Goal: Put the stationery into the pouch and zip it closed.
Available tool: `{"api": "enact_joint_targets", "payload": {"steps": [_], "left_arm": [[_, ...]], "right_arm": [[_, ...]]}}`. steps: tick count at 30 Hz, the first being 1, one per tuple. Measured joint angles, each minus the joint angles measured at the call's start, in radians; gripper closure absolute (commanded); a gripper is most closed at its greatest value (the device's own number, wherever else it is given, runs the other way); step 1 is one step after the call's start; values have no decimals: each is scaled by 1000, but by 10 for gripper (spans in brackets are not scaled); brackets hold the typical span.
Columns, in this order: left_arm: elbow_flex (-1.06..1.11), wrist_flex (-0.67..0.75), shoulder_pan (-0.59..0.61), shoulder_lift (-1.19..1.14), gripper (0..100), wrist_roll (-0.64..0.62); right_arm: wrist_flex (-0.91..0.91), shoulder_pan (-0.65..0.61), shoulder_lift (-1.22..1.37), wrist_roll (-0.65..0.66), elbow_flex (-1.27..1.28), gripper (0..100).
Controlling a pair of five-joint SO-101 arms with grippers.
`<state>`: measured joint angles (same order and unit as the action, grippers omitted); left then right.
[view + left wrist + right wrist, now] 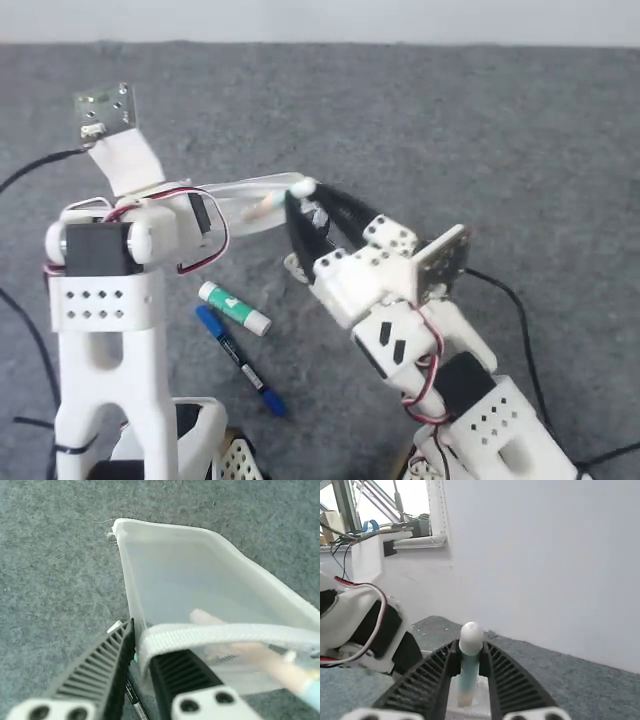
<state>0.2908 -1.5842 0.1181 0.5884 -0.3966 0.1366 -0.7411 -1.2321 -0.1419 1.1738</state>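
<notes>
The translucent pouch [190,575] lies open-mouthed over the grey tabletop [500,130]. The left gripper [142,640] has its jaws clenched on the white zipper band at the pouch's mouth, both jaws outside the wall. A teal pen [466,675] with a white rounded cap stands partway in that mouth. Its pale lower end shows through the pouch wall. The right gripper [470,648], at the pouch's mouth, has its jaws nearly closed and grasping the pen's barrel just under the cap. A green-and-white glue stick [235,308] and a blue marker [240,362] lie on the tabletop near the pouch, toward the arms' bases, close beside each other.
</notes>
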Motion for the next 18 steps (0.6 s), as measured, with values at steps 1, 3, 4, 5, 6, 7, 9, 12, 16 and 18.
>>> {"api": "enact_joint_targets", "payload": {"steps": [1,3,4,5,6,7,9,12,16,18], "left_arm": [[0,0,0,0,990,0],[0,0,2,0,990,0],[0,0,2,0,990,0],[0,0,2,0,990,0],[0,0,2,0,990,0],[0,0,2,0,990,0],[0,0,2,0,990,0],[0,0,2,0,990,0],[0,0,0,0,990,0],[0,0,2,0,990,0]], "right_arm": [[0,-11,0,0,3,992],[0,-20,0,0,8,989],[0,-20,0,0,8,988],[0,-21,0,0,8,988],[0,-23,0,0,8,986],[0,-23,0,0,8,972],[5,-23,0,0,8,913],[44,-25,0,3,8,816],[81,-26,0,3,8,837],[95,-25,0,3,8,861]]}}
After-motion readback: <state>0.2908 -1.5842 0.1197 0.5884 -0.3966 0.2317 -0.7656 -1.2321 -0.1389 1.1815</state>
